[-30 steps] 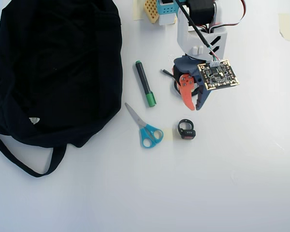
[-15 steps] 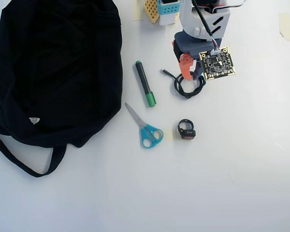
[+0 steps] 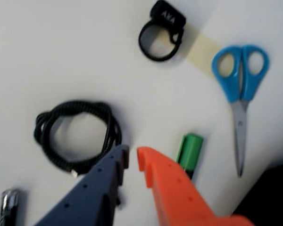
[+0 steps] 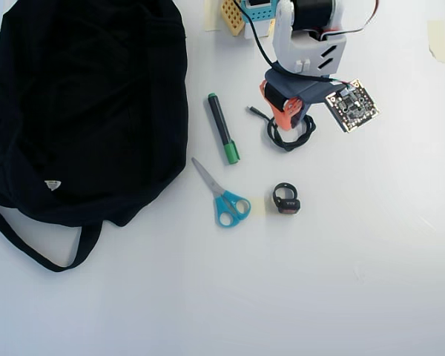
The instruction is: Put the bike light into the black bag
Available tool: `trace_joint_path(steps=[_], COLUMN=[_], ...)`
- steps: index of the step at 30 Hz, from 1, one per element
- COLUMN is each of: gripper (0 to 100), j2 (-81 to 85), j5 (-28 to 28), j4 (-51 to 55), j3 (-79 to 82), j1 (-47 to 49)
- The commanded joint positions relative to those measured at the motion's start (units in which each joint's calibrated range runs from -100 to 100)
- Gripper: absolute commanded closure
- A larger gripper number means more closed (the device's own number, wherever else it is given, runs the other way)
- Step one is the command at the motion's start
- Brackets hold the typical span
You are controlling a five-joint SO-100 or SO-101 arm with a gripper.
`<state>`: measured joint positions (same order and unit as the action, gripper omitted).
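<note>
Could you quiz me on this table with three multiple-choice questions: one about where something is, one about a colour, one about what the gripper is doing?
1. In the overhead view, the bike light lies
A. inside the bag
B. on the table, right of the scissors
C. in the gripper

2. The scissors' handles are
A. blue
B. red
C. yellow

3. The gripper is
A. shut on the light
B. shut on the cable
C. shut and empty

Answers:
B, the light sits alone on the bare table beside the scissors.
A, both finger loops are blue.
C, the wrist view shows the fingers shut with nothing between them.
</note>
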<state>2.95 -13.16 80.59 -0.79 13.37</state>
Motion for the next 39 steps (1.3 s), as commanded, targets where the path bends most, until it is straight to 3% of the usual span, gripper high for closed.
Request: trace_joint_path(steps=[1, 7, 13, 16, 26, 30, 39], gripper=[97, 97, 83, 83, 82, 77, 73], j2=[-0.5, -4.9, -10.6, -13.8, -26.8, -31.3, -35.6], j5=[-0.4, -3.0, -3.0, -3.0, -0.6, 0.7, 3.3], j4=[-3.5, -4.5, -5.2, -5.2, -5.1, -4.5, -4.3], j3=[-0.3, -2.2, -8.0, -11.5, -26.6, -31.6, -34.0], j1=[0.4, 0.7, 0.8, 0.8, 2.0, 2.0, 2.5])
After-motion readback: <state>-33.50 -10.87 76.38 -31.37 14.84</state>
